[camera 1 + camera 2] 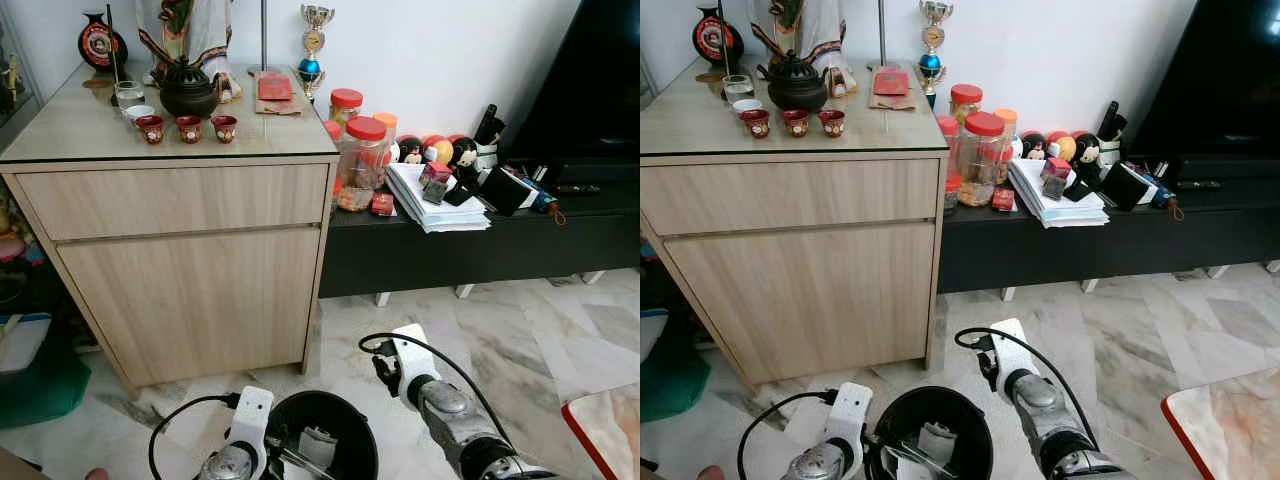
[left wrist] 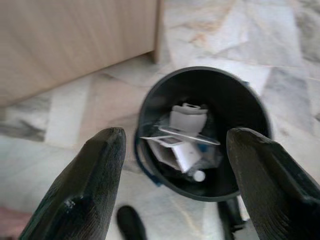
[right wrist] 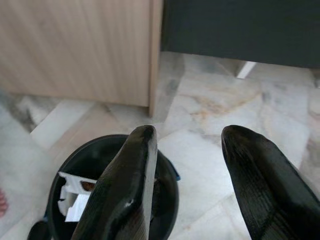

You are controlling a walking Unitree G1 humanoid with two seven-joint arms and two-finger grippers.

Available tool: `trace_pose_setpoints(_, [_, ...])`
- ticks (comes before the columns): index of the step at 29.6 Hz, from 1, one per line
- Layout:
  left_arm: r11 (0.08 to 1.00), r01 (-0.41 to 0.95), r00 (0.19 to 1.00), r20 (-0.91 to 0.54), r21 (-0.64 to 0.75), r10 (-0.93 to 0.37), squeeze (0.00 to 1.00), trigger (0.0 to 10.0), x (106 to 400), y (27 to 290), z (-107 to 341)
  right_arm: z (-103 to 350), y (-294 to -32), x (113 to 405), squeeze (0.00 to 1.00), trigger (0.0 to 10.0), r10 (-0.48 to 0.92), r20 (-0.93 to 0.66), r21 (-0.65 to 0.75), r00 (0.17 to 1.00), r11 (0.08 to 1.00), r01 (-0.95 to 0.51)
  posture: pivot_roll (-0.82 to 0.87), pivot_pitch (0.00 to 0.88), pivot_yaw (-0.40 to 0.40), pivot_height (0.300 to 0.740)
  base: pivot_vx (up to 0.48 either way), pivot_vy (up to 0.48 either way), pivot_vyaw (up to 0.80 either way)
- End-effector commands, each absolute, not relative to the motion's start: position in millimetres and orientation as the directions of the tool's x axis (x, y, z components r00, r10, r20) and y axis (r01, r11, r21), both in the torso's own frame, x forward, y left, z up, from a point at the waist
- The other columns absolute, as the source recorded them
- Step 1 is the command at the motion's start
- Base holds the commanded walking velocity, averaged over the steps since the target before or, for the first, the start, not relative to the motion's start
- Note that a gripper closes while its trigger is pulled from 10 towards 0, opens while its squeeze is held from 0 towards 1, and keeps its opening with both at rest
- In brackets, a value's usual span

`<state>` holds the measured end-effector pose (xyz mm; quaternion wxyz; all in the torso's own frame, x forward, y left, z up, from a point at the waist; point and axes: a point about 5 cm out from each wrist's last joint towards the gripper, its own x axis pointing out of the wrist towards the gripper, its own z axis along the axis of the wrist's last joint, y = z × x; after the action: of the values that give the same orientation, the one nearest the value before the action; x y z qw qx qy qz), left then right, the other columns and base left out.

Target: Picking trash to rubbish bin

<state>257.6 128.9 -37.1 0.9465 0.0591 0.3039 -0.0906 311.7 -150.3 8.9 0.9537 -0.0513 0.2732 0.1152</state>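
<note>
A black round rubbish bin [image 1: 345, 420] stands on the marble floor just in front of me, below the wooden cabinet. White crumpled trash [image 2: 184, 145] lies inside it, with a small white cap beside it. My left gripper [image 2: 175, 134] hovers open right above the bin's mouth, nothing between its fingers [image 2: 95, 175]. My left arm [image 1: 240, 440] reaches in from the bin's left side. My right gripper [image 3: 190, 132] is open too and holds nothing, over the floor to the right of the bin. My right arm [image 1: 440, 400] comes in from the right.
The light wooden cabinet [image 1: 190, 270] stands close behind the bin, with cups and a teapot on top. A low black TV bench [image 1: 470, 250] to the right carries jars, papers and small items. A red-edged table stands at the lower right. A green bag [image 1: 40, 385] sits at left.
</note>
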Motion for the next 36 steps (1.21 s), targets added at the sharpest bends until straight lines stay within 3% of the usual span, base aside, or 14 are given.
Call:
trace_pose_setpoints(1, [0.986,0.132,0.808,-0.588,0.102,-0.048,0.0,10.0,252.9,140.0,-40.6,10.3,-158.9,310.2,0.0,10.0,0.189,-0.487,-0.006,0.853,0.976,-0.219,-0.06,0.061,-0.13,0.74,0.0,0.0,0.0])
trace_pose_setpoints(3, [0.983,0.041,0.835,-0.547,0.178,0.064,0.0,10.0,255.0,155.1,-37.0,13.6,-157.2,310.4,0.0,10.0,0.229,-0.439,0.012,0.869,0.968,-0.249,-0.07,0.061,-0.128,0.74,0.0,0.0,0.0])
trace_pose_setpoints(7, [0.978,-0.034,0.869,-0.478,0.204,0.13,0.0,10.0,259.9,164.8,-29.3,16.6,-155.6,310.3,0.0,10.0,0.256,-0.394,0.023,0.883,0.963,-0.27,-0.07,0.059,-0.124,0.74,0.0,0.0,0.0])
trace_pose_setpoints(8, [0.973,-0.092,0.905,-0.39,0.21,0.17,0.0,10.0,266.1,170.5,-18.8,20.2,-155.4,311.4,0.0,10.0,0.255,-0.353,0.033,0.9,0.965,-0.261,-0.06,0.056,-0.122,0.74,0.0,0.0,0.0])
trace_pose_setpoints(16, [0.959,-0.203,0.948,-0.207,0.197,0.243,0.0,10.0,278.4,178.4,5.6,34.8,-156.3,319.2,0.0,10.0,0.229,-0.234,0.078,0.945,0.973,-0.217,-0.05,0.041,-0.118,0.74,0.0,0.0,0.0])
trace_pose_setpoints(25, [0.964,-0.13,0.876,-0.428,0.233,0.222,0.0,10.0,248.3,179.0,-31.8,0.2,-180.5,292.9,0.0,10.0,0.16,-0.44,0.039,0.884,0.986,-0.159,-0.06,0.018,-0.113,0.74,0.0,0.0,0.0])
trace_pose_setpoints(30, [0.964,-0.11,0.797,-0.558,0.244,0.232,0.0,10.0,220.1,187.1,-54.6,-30.0,-207.7,257.8,0.0,10.0,0.027,-0.58,0.059,0.814,0.998,0.009,-0.05,0.013,-0.115,0.74,0.0,0.0,0.0])
trace_pose_setpoints(32, [0.964,-0.114,0.785,-0.572,0.24,0.236,0.0,10.0,216.6,188.4,-57.1,-33.8,-210.5,252.8,0.0,10.0,0.011,-0.598,0.06,0.802,0.998,0.032,-0.05,0.013,-0.115,0.74,0.0,0.0,0.0])
trace_pose_setpoints(36, [0.962,-0.117,0.702,-0.664,0.247,0.256,0.0,10.0,187.4,194.3,-74.6,-59.3,-218.2,215.1,0.0,10.0,-0.047,-0.703,0.069,0.71,0.989,0.134,-0.05,0.009,-0.111,0.74,0.0,0.0,0.0])
